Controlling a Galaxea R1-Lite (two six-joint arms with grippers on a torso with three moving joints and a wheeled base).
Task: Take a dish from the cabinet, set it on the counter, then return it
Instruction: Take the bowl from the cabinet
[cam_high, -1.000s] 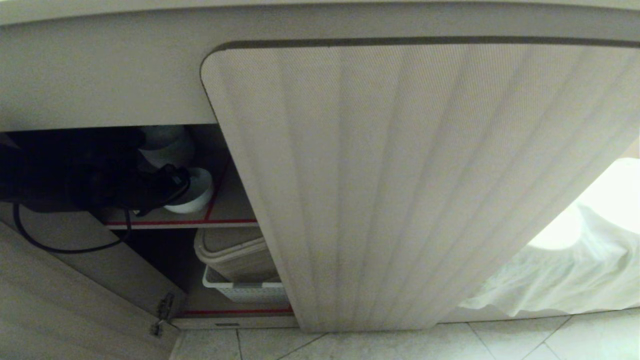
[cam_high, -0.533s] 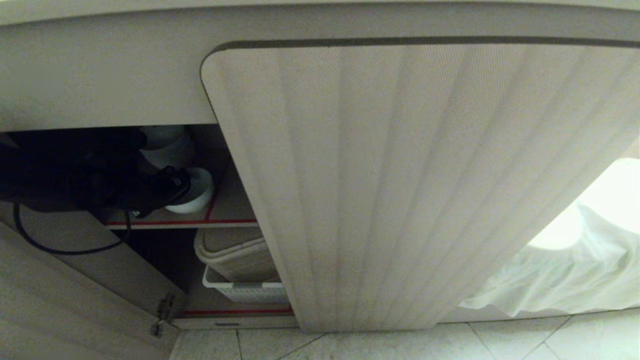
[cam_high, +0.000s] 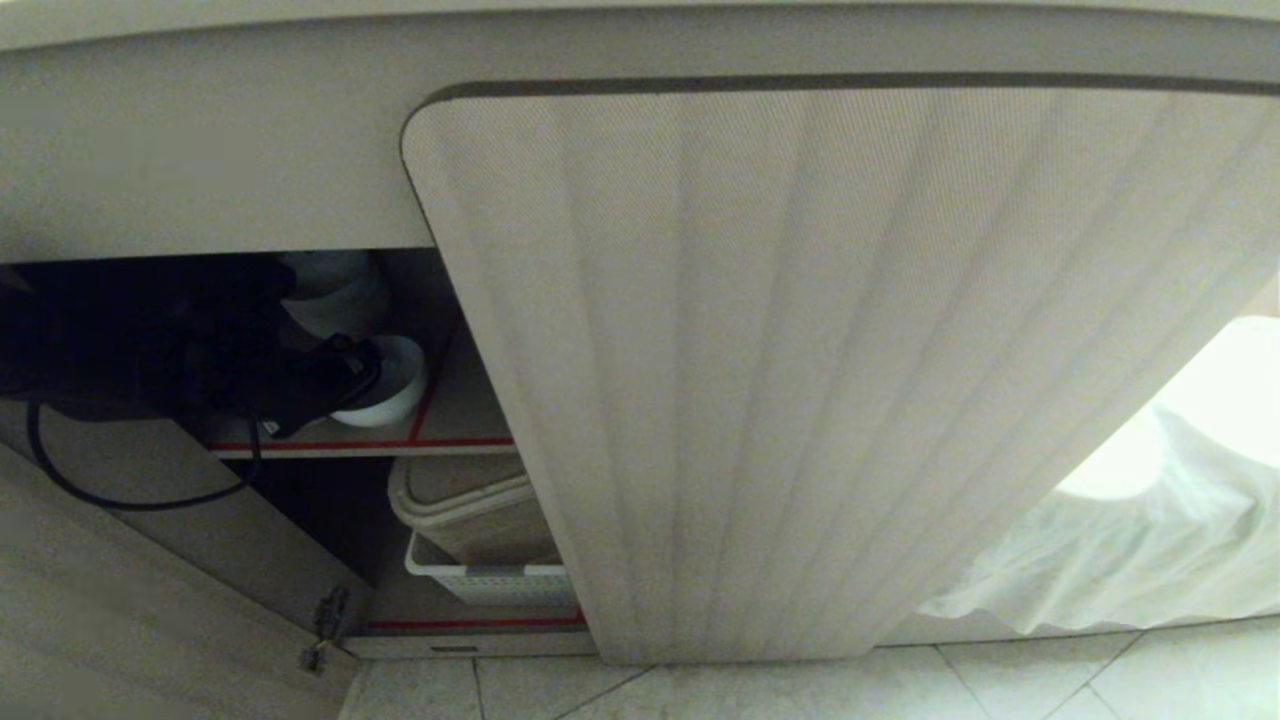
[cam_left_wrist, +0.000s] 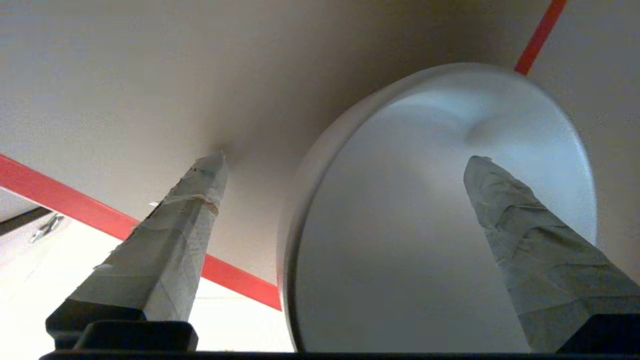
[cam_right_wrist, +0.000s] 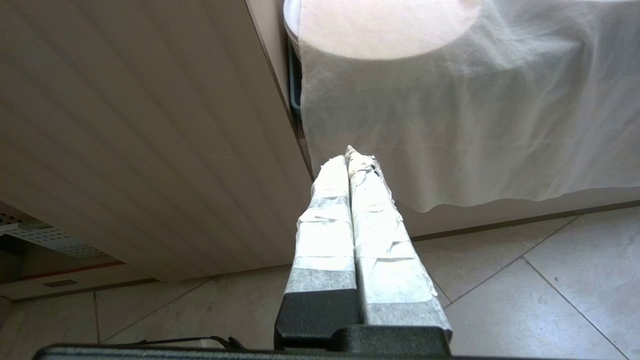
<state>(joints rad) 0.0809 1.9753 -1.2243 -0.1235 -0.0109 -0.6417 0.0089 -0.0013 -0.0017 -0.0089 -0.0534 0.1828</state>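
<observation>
The head view shows, at the far left, the left gripper inside the open cabinet, reaching over the upper red-edged shelf. Compared with a second ago almost nothing has changed: the arm sits at the same place and the dish has not moved on the shelf. In the left wrist view the fingers stand wide, one outside the dish's wall and one over its hollow, so the rim lies between them and is not yet clamped. I judge that either the grasp is about to begin or the dish is just released after its return; the pictures cannot tell which. Behind it stands a stack of white bowls. Further right, the fluted door is shut. The right gripper hangs parked before a white cloth, fingers pressed together and empty.
</observation>
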